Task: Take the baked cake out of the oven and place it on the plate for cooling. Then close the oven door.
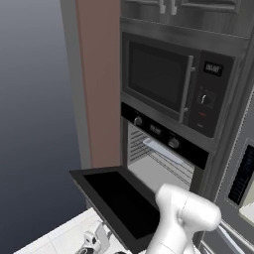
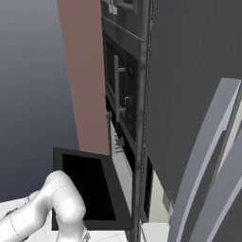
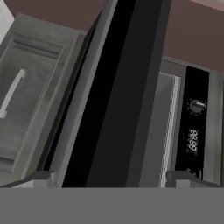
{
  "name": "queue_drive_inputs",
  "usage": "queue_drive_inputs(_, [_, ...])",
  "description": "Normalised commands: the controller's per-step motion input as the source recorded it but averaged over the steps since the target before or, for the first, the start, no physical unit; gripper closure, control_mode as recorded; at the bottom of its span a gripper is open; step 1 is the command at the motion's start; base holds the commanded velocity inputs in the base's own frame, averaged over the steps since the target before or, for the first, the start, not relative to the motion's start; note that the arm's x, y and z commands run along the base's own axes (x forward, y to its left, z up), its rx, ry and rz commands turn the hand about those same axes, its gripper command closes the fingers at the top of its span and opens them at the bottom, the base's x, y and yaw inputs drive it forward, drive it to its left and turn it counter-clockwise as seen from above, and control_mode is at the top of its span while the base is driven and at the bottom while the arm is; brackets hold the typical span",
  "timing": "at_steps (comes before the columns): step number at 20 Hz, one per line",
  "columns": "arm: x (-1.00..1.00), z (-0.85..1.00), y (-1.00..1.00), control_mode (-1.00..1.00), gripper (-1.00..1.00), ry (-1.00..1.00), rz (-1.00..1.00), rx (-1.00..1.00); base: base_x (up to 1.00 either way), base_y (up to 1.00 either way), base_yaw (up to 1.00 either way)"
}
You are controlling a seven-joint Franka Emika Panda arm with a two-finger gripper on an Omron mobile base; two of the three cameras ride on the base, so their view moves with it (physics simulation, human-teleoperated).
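The oven door (image 1: 121, 203) hung dropped open below the oven (image 1: 161, 154); the claw (image 3: 111, 181) stood spread wide, gripping nothing, against the door's edge

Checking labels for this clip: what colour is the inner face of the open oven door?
Black, with a dark grey frame around it; the oven door shows best in the left base view.

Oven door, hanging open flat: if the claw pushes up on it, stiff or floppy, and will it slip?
Probably stiff: the oven door looks like one flat panel. It should swing toward the oven rather than slide. Its glossy black face may be slippery.
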Motion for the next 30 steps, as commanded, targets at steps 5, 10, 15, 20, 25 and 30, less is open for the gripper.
queue_drive_inputs(5, [0.69,-0.42,0.2,-1.0,-1.0,-0.23,-0.21,-0.23,0.0,0.0,0.0])
queue_drive_inputs(10, [0.88,-0.13,0.0,-1.0,-1.0,-0.21,-0.26,-0.24,0.0,0.0,0.0])
queue_drive_inputs(15, [0.98,0.0,0.0,-1.0,-1.0,-0.23,-0.3,-0.27,0.0,0.0,0.0])
queue_drive_inputs(20, [0.99,0.02,0.0,-1.0,-1.0,-0.31,-0.33,-0.32,0.0,0.0,0.0])
queue_drive_inputs(25, [1.0,0.08,-0.05,-1.0,-1.0,-0.32,-0.33,-0.34,0.0,0.0,0.0])
queue_drive_inputs(30, [1.0,0.05,-0.16,-1.0,-1.0,-0.3,-0.32,-0.33,0.0,0.0,0.0])
